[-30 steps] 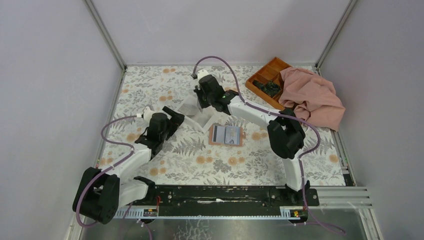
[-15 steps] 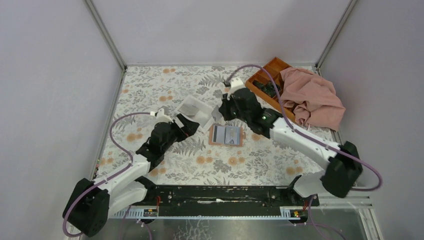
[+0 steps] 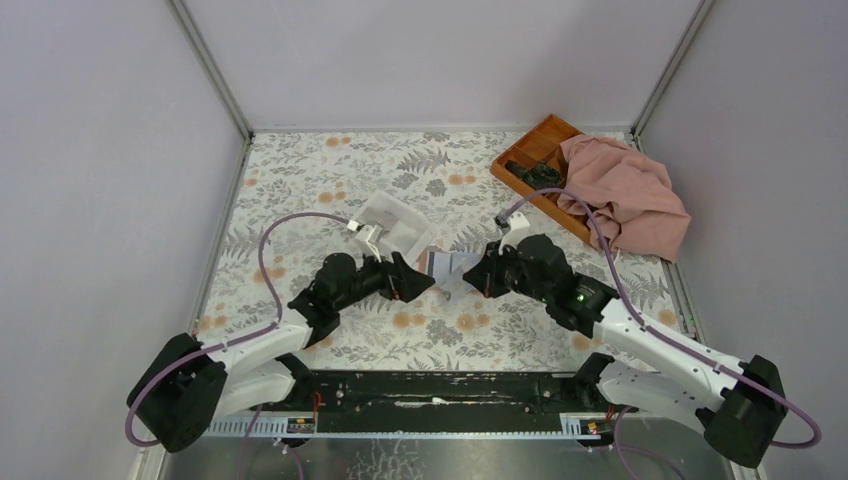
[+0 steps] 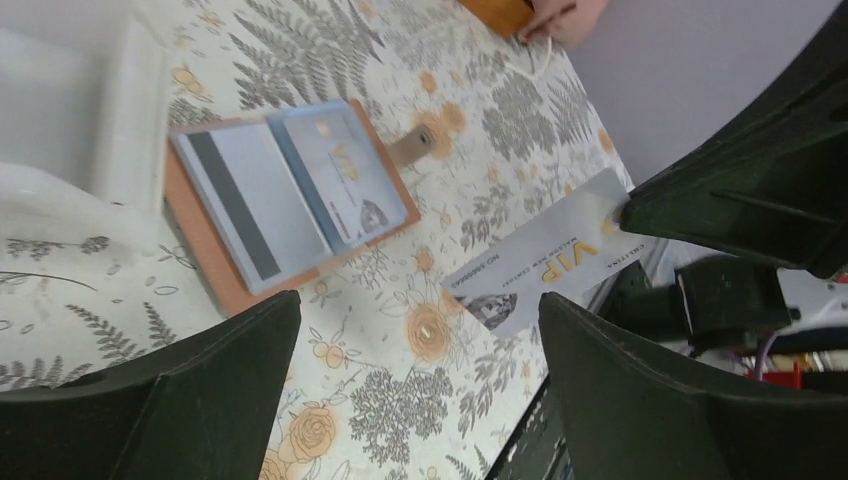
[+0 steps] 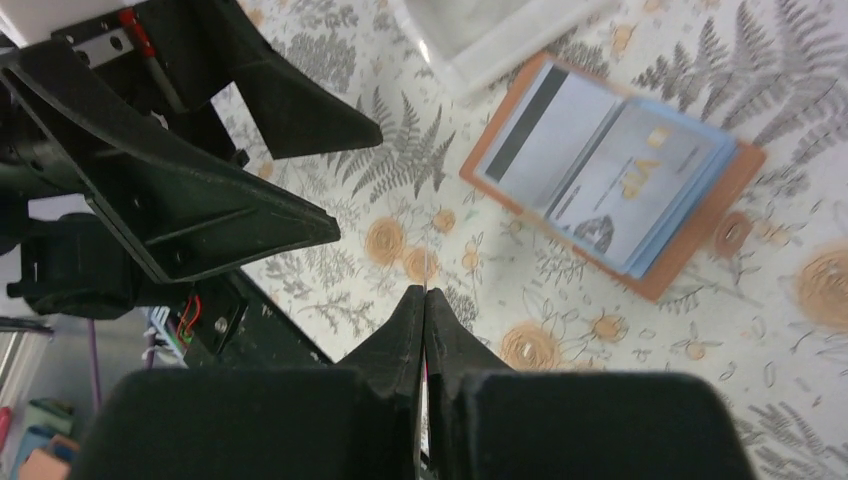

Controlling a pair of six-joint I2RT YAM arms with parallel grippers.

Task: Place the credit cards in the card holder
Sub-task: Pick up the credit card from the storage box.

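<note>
The card holder (image 4: 203,255) lies open on the floral table, tan-brown, with a black-striped card (image 4: 240,200) and a light blue credit card (image 4: 345,185) in it. In the top view the card holder (image 3: 445,260) is partly hidden behind both grippers. My right gripper (image 5: 425,292) is shut on a greyish VIP credit card (image 4: 545,265), seen edge-on as a thin line in the right wrist view. It hovers just in front of the holder (image 5: 700,235). Facing it from the left, my left gripper (image 4: 418,300) stands wide open and empty, its fingers (image 5: 240,200) close to the held card.
A white box (image 3: 395,225) sits just behind the left gripper. An orange compartment tray (image 3: 530,160) and a pink cloth (image 3: 625,195) lie at the back right. The black base rail (image 3: 440,390) runs along the near edge.
The right arm swung from the white box toward the front, carrying a card past the holder. The left arm moved right and forward to face it, staying open.
</note>
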